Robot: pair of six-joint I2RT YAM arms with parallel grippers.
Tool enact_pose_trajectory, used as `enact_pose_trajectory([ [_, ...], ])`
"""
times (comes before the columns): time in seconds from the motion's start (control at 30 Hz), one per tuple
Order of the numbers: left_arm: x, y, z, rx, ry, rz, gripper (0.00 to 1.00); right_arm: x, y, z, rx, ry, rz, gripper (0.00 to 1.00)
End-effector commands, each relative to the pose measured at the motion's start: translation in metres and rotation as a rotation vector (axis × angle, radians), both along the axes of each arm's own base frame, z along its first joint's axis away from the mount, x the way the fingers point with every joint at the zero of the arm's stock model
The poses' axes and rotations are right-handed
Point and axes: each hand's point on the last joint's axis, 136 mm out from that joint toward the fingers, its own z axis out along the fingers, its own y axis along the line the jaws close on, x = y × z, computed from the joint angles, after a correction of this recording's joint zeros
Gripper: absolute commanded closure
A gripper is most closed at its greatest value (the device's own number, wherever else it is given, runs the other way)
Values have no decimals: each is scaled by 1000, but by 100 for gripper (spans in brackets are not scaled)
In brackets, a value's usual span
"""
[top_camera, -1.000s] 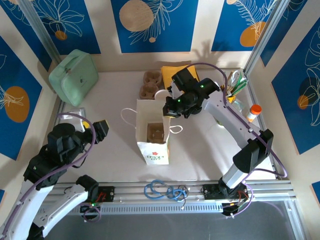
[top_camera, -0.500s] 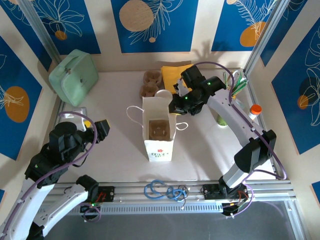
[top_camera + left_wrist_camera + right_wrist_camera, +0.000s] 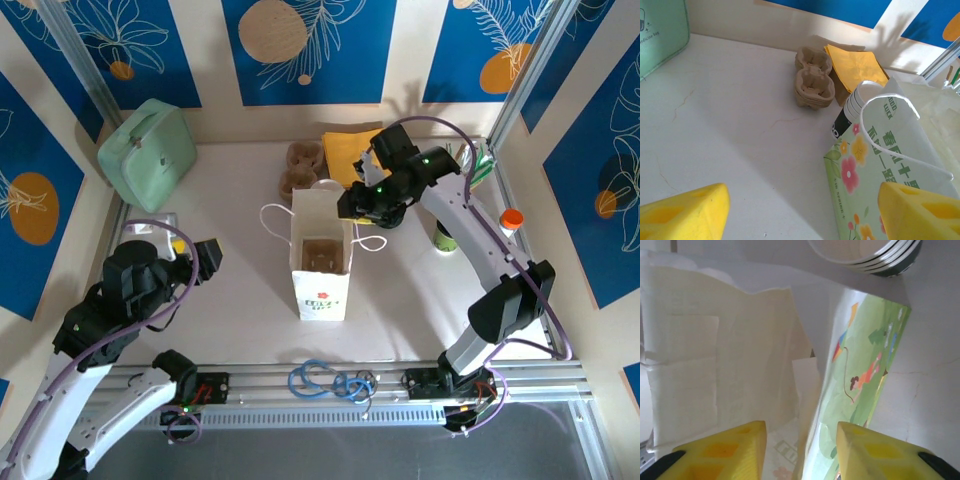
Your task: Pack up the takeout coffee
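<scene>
The white flowered paper bag [image 3: 322, 262] stands upright and open at the table's middle, with a brown cup carrier in its bottom. My right gripper [image 3: 350, 207] is at the bag's far right rim. In the right wrist view its yellow fingers [image 3: 735, 450] stand apart astride the bag's wall [image 3: 865, 365] without pinching it, so the right gripper [image 3: 800, 440] is open. The takeout coffee [image 3: 444, 238], light green, stands right of the bag, partly hidden by the right arm. My left gripper [image 3: 207, 256] hangs open left of the bag [image 3: 875, 175], with nothing between its fingers [image 3: 685, 210].
A stack of white cups [image 3: 322, 187] stands just behind the bag, also in the wrist views [image 3: 852, 107] [image 3: 865, 252]. Brown cup carriers [image 3: 300, 165] and a yellow packet [image 3: 350, 150] lie further back. A mint case [image 3: 148, 145] is far left, an orange-capped bottle [image 3: 510, 222] far right.
The bag has shifted right and now stands straighter. My right gripper moved right with the rim and has opened off it. The left arm has barely moved.
</scene>
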Motion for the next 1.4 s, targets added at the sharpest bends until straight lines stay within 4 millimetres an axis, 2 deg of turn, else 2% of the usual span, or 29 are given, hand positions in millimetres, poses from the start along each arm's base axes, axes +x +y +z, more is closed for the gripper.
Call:
enact_pose_trajectory([
  [0.0, -1, -2, 10, -22, -25, -6, 22, -5, -21, 12, -63, -12, -43, 54],
  [0.23, 4, -7, 0, -5, -10, -22, 22, -15, -63, 38, -145, -125, -147, 39],
  [0.37, 12, -17, -2, 16, -35, -69, 18, -16, -100, 59, -200, -249, -267, 32],
  [0.47, 19, -28, -4, 23, -61, -108, 13, -20, -125, 73, -165, -344, -358, 24],
  [0.63, 29, -41, -10, 41, -81, -154, 8, -26, -172, 72, -207, -452, -497, 6],
  [0.7, 33, -46, -13, 50, -90, -176, 5, -27, -192, 65, -256, -451, -556, 1],
  [0.77, 36, -51, -15, 51, -95, -193, 3, -26, -210, 54, -301, -438, -598, 0],
  [0.97, 44, -62, -26, 52, -101, -225, 2, -20, -245, 15, -385, -323, -634, 1],
  [1.13, 48, -70, -35, 59, -84, -254, 2, -8, -262, -23, -394, -184, -621, 1],
  [1.37, 47, -74, -43, 54, -61, -277, 1, 14, -267, -62, -399, -71, -580, 0],
])
